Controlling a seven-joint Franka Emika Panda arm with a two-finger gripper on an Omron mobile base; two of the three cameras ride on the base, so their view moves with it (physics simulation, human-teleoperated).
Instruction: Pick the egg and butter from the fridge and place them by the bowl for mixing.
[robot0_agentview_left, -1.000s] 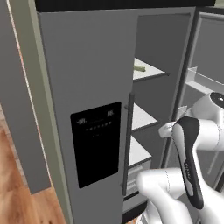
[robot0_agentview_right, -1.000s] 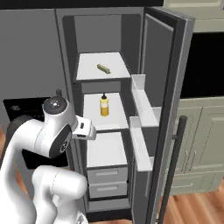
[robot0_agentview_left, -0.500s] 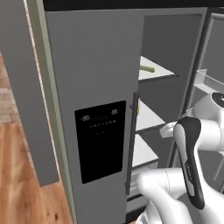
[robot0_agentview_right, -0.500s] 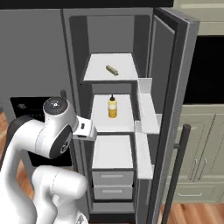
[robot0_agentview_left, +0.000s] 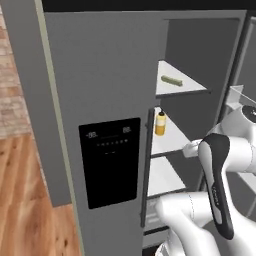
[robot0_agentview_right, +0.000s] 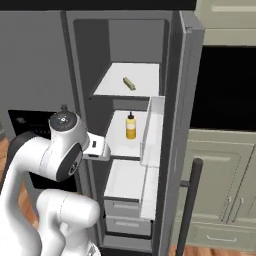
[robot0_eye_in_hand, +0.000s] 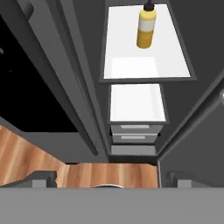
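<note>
A: From the left base view we face the fridge (robot0_agentview_left: 105, 100) door, its black panel (robot0_agentview_left: 111, 161) toward us, with the right compartment open beside it. On the top shelf (robot0_agentview_left: 186, 89) we see the butter (robot0_agentview_left: 172, 79), a short pale stick lying flat. One shelf down stands a yellow bottle (robot0_agentview_left: 160, 123).

B: The right base view gives us more of the inside. The butter (robot0_agentview_right: 129, 83) lies near the middle of the top shelf (robot0_agentview_right: 115, 87), slanted, and the bottle (robot0_agentview_right: 131, 126) stands upright on the middle shelf, well below it. We also see the open door (robot0_agentview_right: 182, 125) with its clear bins, two drawers (robot0_agentview_right: 127, 216) at the bottom, and pale green cabinets (robot0_agentview_right: 225, 190) to the right.

A: The hand view looks down the compartment. We get the bottle (robot0_eye_in_hand: 147, 27) at the top, the shelf (robot0_eye_in_hand: 131, 68) under it, the drawers (robot0_eye_in_hand: 136, 113) below, and wood floor (robot0_eye_in_hand: 26, 148).

B: And the fingers (robot0_eye_in_hand: 44, 178)?

A: Their dark tips sit far apart at the bottom of the hand view, spread wide with nothing between them.

B: The egg?

A: We cannot make it out on any shelf.
</note>
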